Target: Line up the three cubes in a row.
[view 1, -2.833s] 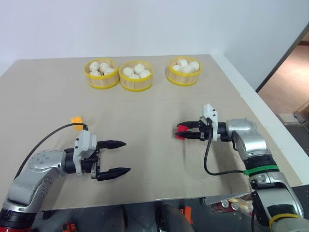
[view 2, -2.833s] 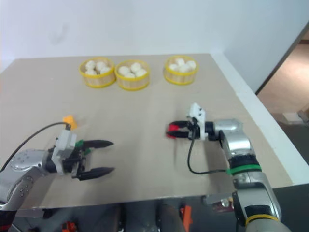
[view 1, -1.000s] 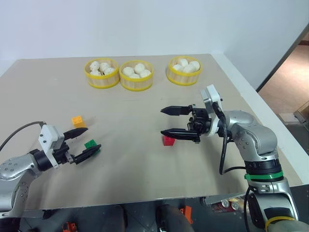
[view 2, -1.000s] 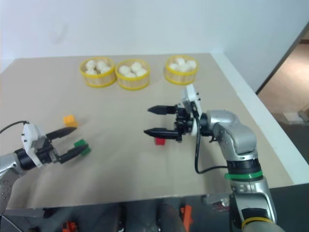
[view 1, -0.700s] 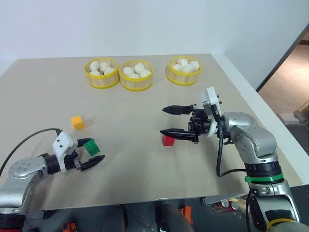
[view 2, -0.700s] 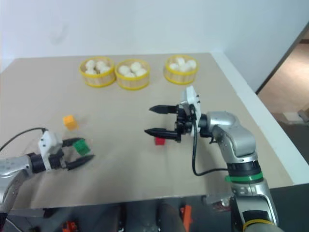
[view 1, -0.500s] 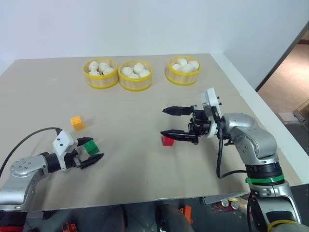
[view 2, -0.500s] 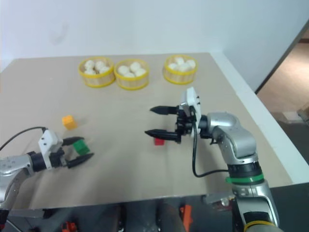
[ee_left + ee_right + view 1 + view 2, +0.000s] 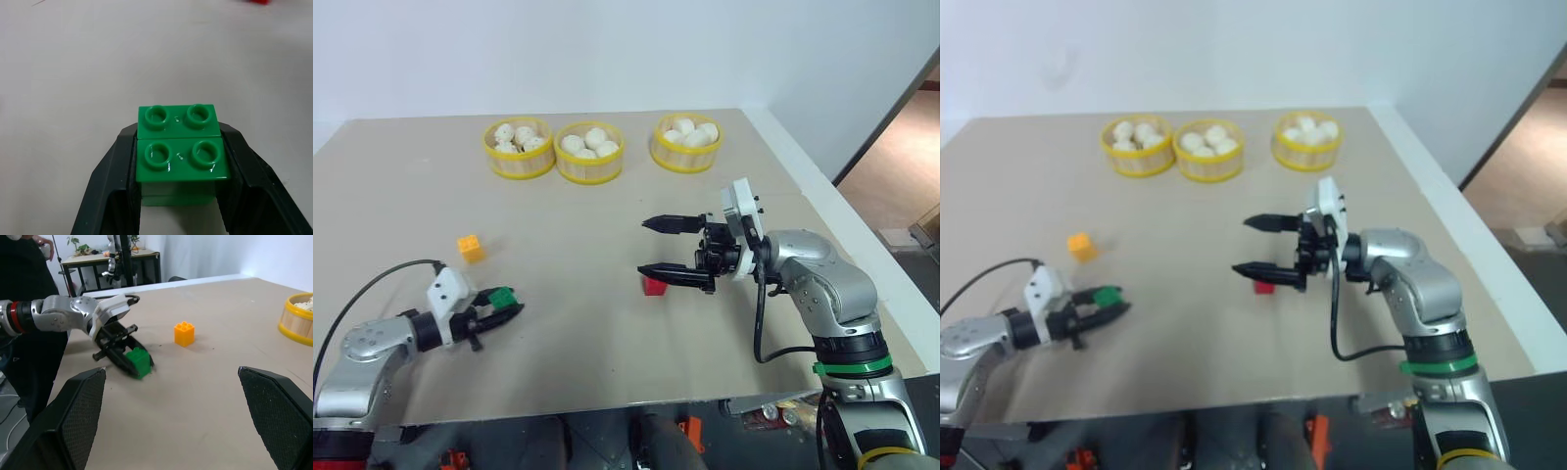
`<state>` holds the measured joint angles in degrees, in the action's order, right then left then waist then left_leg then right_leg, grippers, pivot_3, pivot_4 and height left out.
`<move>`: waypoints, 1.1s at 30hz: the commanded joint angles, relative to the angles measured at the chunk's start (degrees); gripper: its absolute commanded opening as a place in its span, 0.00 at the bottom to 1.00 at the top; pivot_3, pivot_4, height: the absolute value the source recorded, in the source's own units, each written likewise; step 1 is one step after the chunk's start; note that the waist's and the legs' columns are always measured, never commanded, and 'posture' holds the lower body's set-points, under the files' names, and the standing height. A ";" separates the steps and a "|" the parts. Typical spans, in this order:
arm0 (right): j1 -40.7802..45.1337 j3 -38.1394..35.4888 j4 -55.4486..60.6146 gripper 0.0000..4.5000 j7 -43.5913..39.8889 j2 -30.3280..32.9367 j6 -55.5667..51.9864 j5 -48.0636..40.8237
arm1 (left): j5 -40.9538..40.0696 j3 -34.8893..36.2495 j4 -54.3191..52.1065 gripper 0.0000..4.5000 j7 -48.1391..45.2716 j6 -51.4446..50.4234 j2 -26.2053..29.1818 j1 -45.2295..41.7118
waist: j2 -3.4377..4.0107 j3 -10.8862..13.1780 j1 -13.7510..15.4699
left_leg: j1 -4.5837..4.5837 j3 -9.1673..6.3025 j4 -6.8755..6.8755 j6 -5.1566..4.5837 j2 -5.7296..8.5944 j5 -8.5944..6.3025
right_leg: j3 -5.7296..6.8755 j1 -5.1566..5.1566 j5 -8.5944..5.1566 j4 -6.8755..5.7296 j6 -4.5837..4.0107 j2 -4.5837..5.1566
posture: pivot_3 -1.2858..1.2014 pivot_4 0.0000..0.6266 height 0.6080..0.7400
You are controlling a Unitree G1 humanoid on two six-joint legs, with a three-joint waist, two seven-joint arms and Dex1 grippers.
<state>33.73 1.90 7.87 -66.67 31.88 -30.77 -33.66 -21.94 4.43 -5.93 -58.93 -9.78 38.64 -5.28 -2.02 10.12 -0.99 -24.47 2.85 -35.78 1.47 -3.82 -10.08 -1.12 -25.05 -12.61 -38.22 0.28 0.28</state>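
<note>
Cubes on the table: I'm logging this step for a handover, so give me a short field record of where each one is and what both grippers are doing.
green studded plastic cube: clamped between the left gripper's fingers, at table level
orange-yellow studded plastic cube: loose on the beige table, beyond the green one
red studded plastic cube: on the table, near the right gripper's lower fingertip
left gripper: shut on the green cube
right gripper: open, holding nothing
row: not formed; cubes apart

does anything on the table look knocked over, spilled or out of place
Nothing stands out. The three bun baskets sit upright with no buns spilled. The green cube is gripped in the left pincer; the orange cube and red cube rest studs up.
</note>
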 commanded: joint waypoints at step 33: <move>-1.73 -0.04 2.38 1.00 1.97 2.62 6.46 4.05 | 12.20 -20.27 13.58 0.30 -1.52 -1.79 -14.17 -25.70 | 0.00 0.00 -0.28 | -0.20 -0.05 -0.52 -0.05 0.05 -0.02 | -0.20 0.01 0.30 0.02 0.42 -0.14 | 0.52 0.24 1.00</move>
<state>31.79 2.30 9.08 -64.82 34.12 -25.44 -29.55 -9.91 -16.06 8.41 -60.47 -13.25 24.83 -30.70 -2.02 10.12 -1.27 -24.67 2.80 -36.30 1.42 -3.77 -10.10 -1.32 -25.05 -12.31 -38.19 0.70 0.14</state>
